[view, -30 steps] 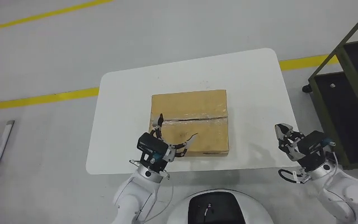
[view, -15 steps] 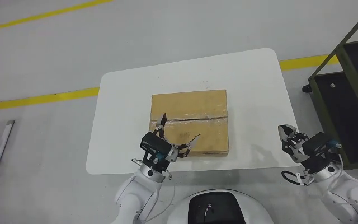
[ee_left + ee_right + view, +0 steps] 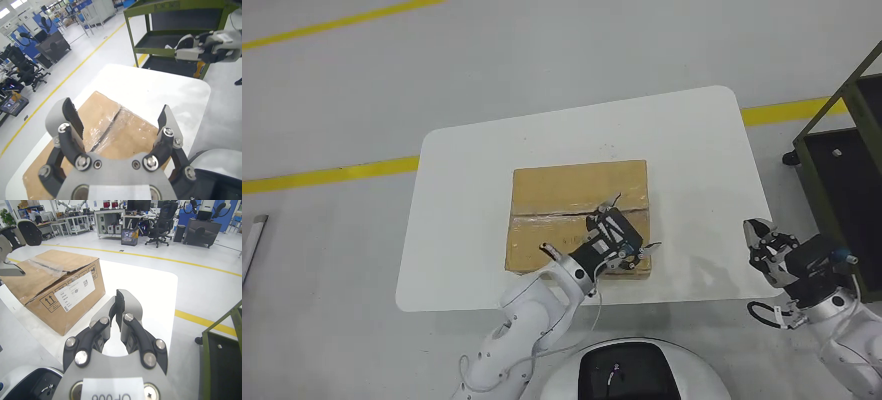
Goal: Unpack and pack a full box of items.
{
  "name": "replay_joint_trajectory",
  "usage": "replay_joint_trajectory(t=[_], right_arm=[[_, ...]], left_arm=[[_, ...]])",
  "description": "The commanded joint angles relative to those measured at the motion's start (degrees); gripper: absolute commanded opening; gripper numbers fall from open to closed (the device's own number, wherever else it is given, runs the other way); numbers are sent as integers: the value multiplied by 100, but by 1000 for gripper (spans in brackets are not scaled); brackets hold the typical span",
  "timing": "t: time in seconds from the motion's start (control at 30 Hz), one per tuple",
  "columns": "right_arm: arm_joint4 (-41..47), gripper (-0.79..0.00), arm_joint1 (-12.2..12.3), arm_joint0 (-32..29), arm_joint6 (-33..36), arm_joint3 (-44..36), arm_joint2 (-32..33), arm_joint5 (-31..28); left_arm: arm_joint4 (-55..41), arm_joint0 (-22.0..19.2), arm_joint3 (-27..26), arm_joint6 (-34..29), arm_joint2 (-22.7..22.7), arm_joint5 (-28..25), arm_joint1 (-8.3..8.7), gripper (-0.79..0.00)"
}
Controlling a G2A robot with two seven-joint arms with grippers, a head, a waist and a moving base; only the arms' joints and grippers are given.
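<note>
Your box [image 3: 580, 215] sits closed in the middle of the table [image 3: 462, 200], a little closer to the near edge than to the far one, with its sides parallel to the table's edges. Clear tape [image 3: 105, 121] runs along the seam between the two top flaps. The seam shows as a dark gap, and the tape is wrinkled over it. A white label [image 3: 74, 291] is stuck on the side that faces the table's right edge.

Your left pincer [image 3: 635, 221] is over the box's near right corner. It is spread wide, with nothing between the fingers [image 3: 72, 115]. The left wrist view looks past them onto the taped seam. You cannot tell from these views whether either fingertip touches the cardboard.

Your right pincer [image 3: 760, 236] is at the table's right edge by the near right corner, well apart from the box. It is clenched, pads pressed together, with nothing in it. Its wrist view shows the labelled side of the box across a bare stretch of table.

A green cart [image 3: 842, 170] stands on the floor just off the table's right edge.
</note>
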Motion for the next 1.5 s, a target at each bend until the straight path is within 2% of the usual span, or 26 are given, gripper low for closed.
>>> replay_joint_trajectory(t=[0.0, 0.6, 0.63, 0.67, 0.7, 0.77, 0.87, 0.9, 0.97, 1.13, 1.17, 1.2, 1.3, 1.33, 1.4, 1.47], right_arm=[[25, -785, -2, -25, -15, -10, 2, 21], [-183, -785, -2, -239, -60, -169, -86, 39], [-191, -785, -1, -246, -64, -171, -87, 30], [-204, -785, 0, -252, -65, -172, -86, 28], [-210, -785, 1, -258, -69, -176, -90, 25], [-224, -785, 1, -272, -83, -197, -98, 27], [-243, -785, -2, -312, -108, -232, -107, 62], [-248, -785, -2, -330, -117, -240, -109, 69], [-257, -785, -3, -367, -143, -250, -106, 89], [-277, -785, -2, -426, -166, -268, -79, 104], [-279, -785, -2, -433, -166, -274, -76, 105], [-279, -785, -2, -438, -166, -278, -75, 106], [-290, -785, -1, -444, -156, -290, -75, 111], [-290, -785, -1, -445, -154, -295, -78, 115], [-309, -785, -1, -443, -146, -307, -88, 121], [-320, -785, -2, -438, -147, -309, -104, 127]], left_arm=[[13, -54, 87, -22, 29, 32, -14, 0], [-6, -104, 113, -62, 50, 78, -36, 0], [19, -156, 132, -150, 77, 74, -46, -135], [47, -205, 159, -276, 120, 29, -56, -215], [42, -256, 180, -393, 156, -14, -67, -148], [1, -339, 220, -594, 217, -84, -90, -123], [121, -439, 293, -978, 277, -106, -112, -252], [188, -469, 294, -1101, 289, -86, -118, -376], [221, -479, 288, -1248, 300, 0, -133, -456], [344, -508, 225, -1566, 314, -83, -146, -391], [338, -512, 217, -1592, 304, -103, -147, -302], [348, -517, 211, -1633, 307, -152, -148, -252], [348, -529, 136, -1722, 327, -289, -154, -148], [339, -535, 107, -1729, 325, -314, -157, -80], [339, -534, 83, -1761, 320, -333, -161, 0], [329, -540, 66, -1787, 313, -349, -167, 0]])
